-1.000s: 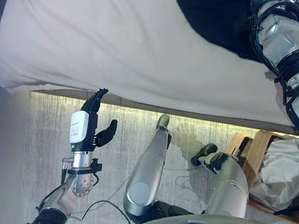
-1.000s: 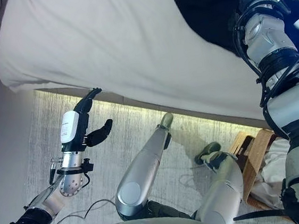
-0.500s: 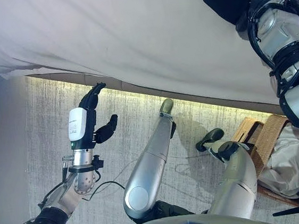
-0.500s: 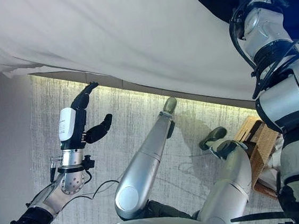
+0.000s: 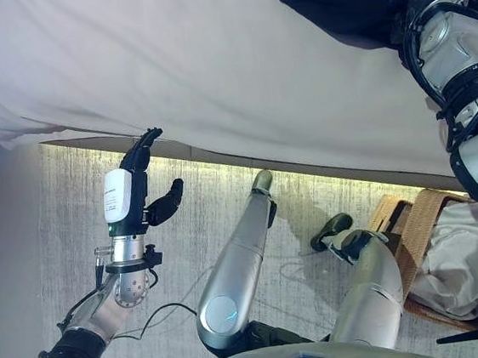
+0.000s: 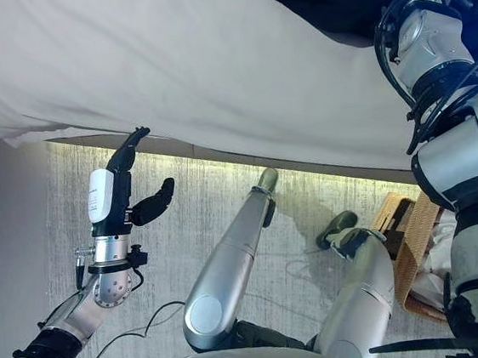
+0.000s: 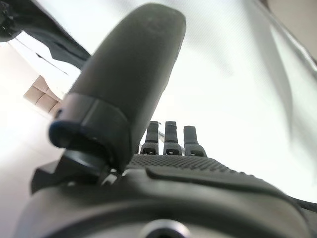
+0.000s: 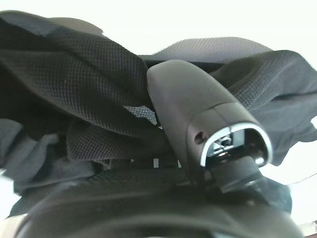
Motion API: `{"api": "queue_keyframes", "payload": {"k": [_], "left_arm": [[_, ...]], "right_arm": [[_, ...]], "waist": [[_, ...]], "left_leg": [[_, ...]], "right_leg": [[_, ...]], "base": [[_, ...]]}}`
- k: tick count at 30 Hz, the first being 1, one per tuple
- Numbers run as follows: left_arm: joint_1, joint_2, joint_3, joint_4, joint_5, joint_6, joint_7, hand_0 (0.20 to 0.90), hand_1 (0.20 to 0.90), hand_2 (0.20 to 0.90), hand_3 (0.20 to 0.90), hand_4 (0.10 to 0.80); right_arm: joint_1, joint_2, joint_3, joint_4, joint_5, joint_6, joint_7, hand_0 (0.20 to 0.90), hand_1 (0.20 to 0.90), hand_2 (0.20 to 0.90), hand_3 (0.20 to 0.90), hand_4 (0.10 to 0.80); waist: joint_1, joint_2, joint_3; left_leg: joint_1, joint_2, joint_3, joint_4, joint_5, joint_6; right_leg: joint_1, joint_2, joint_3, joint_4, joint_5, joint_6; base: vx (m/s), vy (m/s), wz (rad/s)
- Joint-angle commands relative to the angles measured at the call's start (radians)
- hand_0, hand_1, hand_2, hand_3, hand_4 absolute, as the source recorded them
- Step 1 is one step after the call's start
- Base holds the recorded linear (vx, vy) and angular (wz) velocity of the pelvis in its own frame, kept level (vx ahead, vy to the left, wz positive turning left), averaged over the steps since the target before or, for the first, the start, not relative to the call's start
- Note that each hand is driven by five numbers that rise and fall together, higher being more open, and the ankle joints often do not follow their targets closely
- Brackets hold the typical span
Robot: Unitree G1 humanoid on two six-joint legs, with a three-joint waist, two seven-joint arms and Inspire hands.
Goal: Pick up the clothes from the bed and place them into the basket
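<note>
Black clothes lie bunched on the bed; your right hand has its thumb and fingers clamped into them, your left hand hangs empty with fingers straight, beside the bed's edge

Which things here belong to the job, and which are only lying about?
Belonging to the job:
- black garment, on the bed, bunched in the right hand
- basket, on the floor, holding white clothes

Only about:
- rug
- left hand, open, holding nothing
</note>
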Motion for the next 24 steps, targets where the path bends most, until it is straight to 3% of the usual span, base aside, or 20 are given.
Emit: {"api": "queue_keyframes", "payload": {"k": [1, 7, 13, 14, 20, 24], "left_arm": [[0.015, 0.03, 0.054, -0.063, -0.023, -0.066, 0.041, 0.9, 0.9, 0.9, 0.9, 0.8], [0.003, 0.031, 0.073, -0.045, -0.024, -0.056, -0.002, 0.9, 0.9, 0.9, 0.9, 0.8], [-0.004, 0.031, 0.067, 0.003, -0.026, 0.04, -0.057, 0.9, 0.9, 0.9, 0.9, 0.8], [-0.007, 0.03, 0.063, 0.016, -0.033, 0.049, -0.066, 0.9, 0.9, 0.9, 0.9, 0.8], [0.003, 0.004, 0.047, 0.08, -0.035, 0.085, -0.079, 0.9, 0.9, 0.9, 0.9, 0.8], [0.014, -0.016, 0.039, 0.132, -0.033, 0.09, -0.106, 0.9, 0.9, 0.9, 0.9, 0.8]], "right_arm": [[-0.062, -0.095, 0.053, -0.007, -0.01, -0.022, -0.032, 0.3, 0.3, 0.3, 0.2, 0.1], [-0.054, -0.12, 0.026, -0.022, 0.033, -0.056, -0.048, 0.3, 0.3, 0.3, 0.2, 0.1], [-0.031, -0.153, -0.049, -0.091, 0.183, -0.121, -0.076, 0.3, 0.3, 0.3, 0.2, 0.1], [-0.032, -0.158, -0.056, -0.105, 0.195, -0.122, -0.079, 0.3, 0.3, 0.3, 0.2, 0.1], [-0.04, -0.2, -0.078, -0.134, 0.257, -0.196, -0.097, 0.3, 0.3, 0.3, 0.2, 0.1], [-0.048, -0.227, -0.075, -0.134, 0.278, -0.228, -0.087, 0.3, 0.3, 0.3, 0.2, 0.1]], "waist": [[0.004, 0.017, -0.047], [-0.011, -0.014, -0.047], [-0.044, -0.055, -0.096], [-0.05, -0.056, -0.11], [-0.095, -0.096, -0.211], [-0.116, -0.119, -0.279]], "left_leg": [[0.082, -0.012, 0.058, -0.075, -0.039, 0.056], [0.261, 0.007, 0.063, -0.176, -0.025, 0.042], [0.409, 0.039, 0.079, -0.26, -0.029, 0.032], [0.419, 0.046, 0.085, -0.287, 0.004, 0.035], [0.554, 0.085, 0.1, -0.434, 0.038, 0.005], [0.624, 0.093, 0.12, -0.516, 0.058, -0.008]], "right_leg": [[0.078, 0.095, -0.025, 0.01, 0.01, -0.036], [0.251, 0.086, -0.03, -0.097, 0.033, -0.017], [0.405, 0.09, -0.029, -0.216, 0.057, 0.002], [0.418, 0.093, -0.041, -0.251, 0.091, -0.004], [0.558, 0.158, -0.024, -0.458, 0.131, 0.01], [0.629, 0.195, -0.02, -0.56, 0.149, 0.02]], "base": [[0.013, -0.006, -0.09], [0.047, -0.018, -0.12], [0.082, -0.026, -0.2], [0.014, -0.016, -0.21], [0.085, -0.039, -0.24], [0.143, -0.053, -0.2]]}}
